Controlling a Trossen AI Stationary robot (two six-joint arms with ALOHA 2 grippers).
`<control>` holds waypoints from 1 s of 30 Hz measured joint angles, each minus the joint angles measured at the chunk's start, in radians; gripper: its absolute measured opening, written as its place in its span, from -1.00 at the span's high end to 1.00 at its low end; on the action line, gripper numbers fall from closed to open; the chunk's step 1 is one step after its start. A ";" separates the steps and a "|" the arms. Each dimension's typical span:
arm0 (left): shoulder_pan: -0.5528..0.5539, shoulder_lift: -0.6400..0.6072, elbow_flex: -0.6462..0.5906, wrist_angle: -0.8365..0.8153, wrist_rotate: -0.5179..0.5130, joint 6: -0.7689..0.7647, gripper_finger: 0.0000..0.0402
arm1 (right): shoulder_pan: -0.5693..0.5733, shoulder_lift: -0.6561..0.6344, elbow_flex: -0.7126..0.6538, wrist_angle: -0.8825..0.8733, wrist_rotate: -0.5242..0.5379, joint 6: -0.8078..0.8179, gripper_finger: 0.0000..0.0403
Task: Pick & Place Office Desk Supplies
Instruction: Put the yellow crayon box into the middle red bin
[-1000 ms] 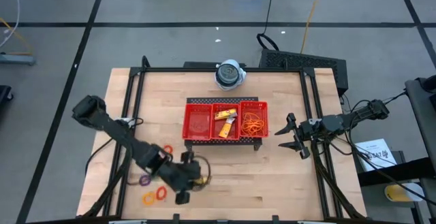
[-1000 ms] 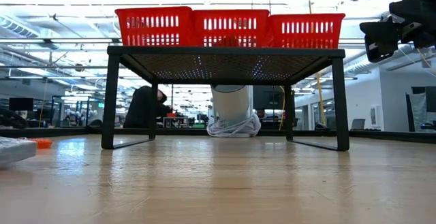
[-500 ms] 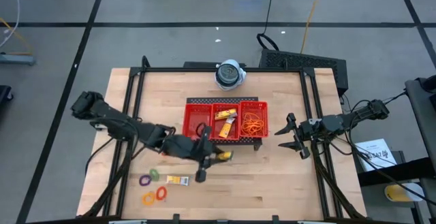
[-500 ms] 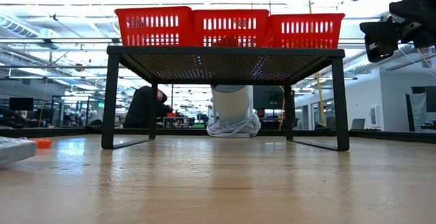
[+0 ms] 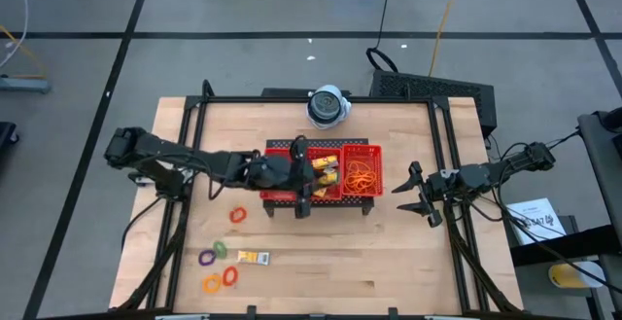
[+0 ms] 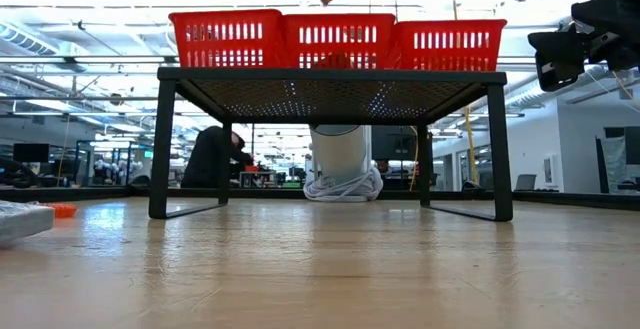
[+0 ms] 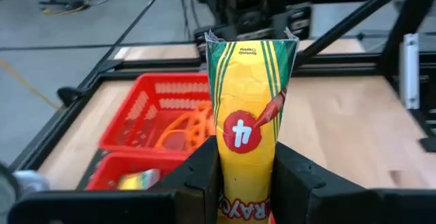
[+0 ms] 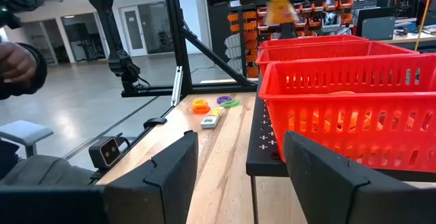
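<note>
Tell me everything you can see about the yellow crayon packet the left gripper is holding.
The yellow packet is a small, thin crayon wrapper pouch, crinkled at the top, with green stripes along its edges, a red circle bearing a white 4, and red lettering lower down, partly hidden. It stands upright, pinched on both sides by the left gripper, whose dark fingers cover its lower part. It hangs in the air above the red tray, near the middle compartment, touching nothing but the gripper.

left hand (image 5: 309, 172) over tray (image 5: 279, 190) | rings (image 5: 219, 266) on table (image 5: 389, 252)
</note>
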 joint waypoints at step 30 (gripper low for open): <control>0.080 0.099 -0.001 -0.107 0.006 -0.196 0.49 | 0.000 0.000 0.000 0.000 0.000 0.000 -0.02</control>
